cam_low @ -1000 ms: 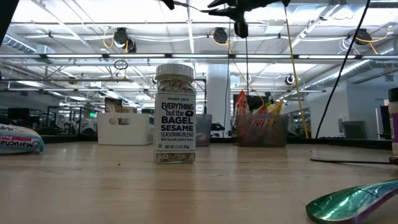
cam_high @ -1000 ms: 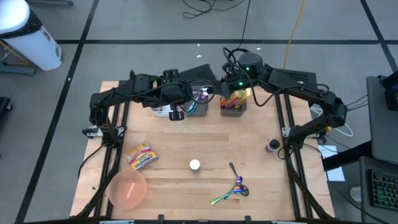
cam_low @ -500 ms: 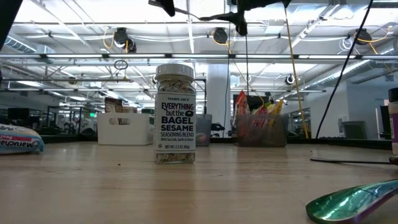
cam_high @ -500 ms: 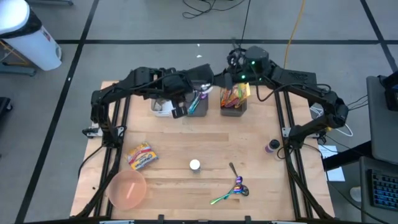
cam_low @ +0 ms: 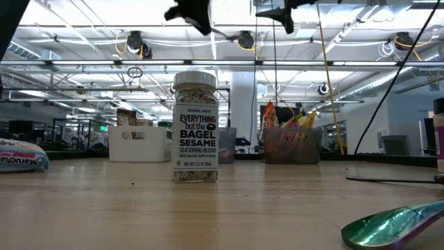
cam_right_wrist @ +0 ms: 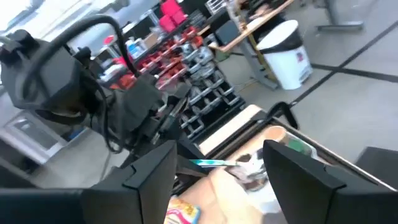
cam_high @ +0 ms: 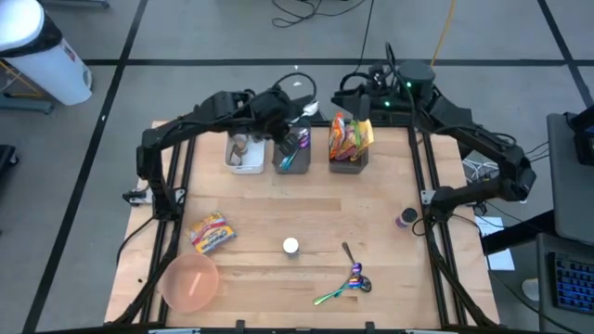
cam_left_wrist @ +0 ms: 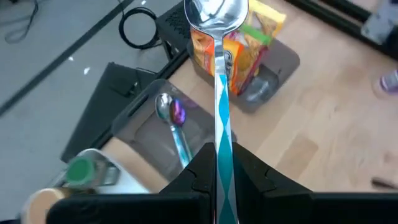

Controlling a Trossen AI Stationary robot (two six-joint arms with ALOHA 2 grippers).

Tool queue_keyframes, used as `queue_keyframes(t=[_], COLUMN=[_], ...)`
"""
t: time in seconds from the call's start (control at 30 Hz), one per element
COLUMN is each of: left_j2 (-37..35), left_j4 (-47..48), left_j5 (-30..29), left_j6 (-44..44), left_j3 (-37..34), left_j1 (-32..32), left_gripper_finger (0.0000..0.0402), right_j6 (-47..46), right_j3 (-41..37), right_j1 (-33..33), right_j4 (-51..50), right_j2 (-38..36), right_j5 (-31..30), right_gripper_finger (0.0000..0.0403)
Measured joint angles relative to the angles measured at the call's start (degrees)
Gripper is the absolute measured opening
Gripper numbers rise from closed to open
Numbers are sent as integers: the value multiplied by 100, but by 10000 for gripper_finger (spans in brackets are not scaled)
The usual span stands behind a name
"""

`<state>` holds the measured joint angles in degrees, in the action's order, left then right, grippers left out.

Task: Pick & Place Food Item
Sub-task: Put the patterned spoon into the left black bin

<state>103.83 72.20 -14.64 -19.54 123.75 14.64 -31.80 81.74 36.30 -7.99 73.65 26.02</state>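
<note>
Three bins stand in a row at the table's far edge: a white one with jars, a grey one with spoons in it, and a grey one holding bright snack packets. My left gripper hangs above the white and middle bins, shut on a shiny spoon with a teal handle. My right gripper stands open and level beyond the snack bin, apart from the spoon, with nothing between its fingers. A noodle packet lies flat on the near left of the table. My left gripper pinches the spoon's teal handle between its two fingers. The handle runs out forward along the fingers, and the bowl is at the far end. The gripper slants downward, and the spoon is lifted clear above the bins.
A seasoning jar stands upright mid-table, large in the low view. A pink bowl sits at the near left, loose spoons lie near the front, and a small purple bottle stands at the right rail.
My right gripper has opened, risen and drawn back toward the table's far right corner, away from the spoon. My left gripper has swung toward the far edge and rolled about its own axis, keeping the spoon, which stays lifted over the bins.
</note>
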Motion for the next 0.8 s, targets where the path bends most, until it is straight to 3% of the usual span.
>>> queue_keyframes(t=[0.27,0.57,0.8], left_j2=[4,6,7], left_j4=[-1130,-2380,-2798], left_j5=[-12,176,296], left_j6=[-735,-1293,-1555], left_j3=[-1404,-2755,-3386], left_j1=[120,445,840], left_gripper_finger=[27,27,27], right_j6=[-52,-958,-1509], right_j3=[-1471,-3989,-5066], right_j1=[-7,-573,-1085], right_j4=[223,3273,4523], right_j2=[-1098,-2222,-2349], right_j5=[-398,-921,-1599], right_gripper_finger=[235,228,228])
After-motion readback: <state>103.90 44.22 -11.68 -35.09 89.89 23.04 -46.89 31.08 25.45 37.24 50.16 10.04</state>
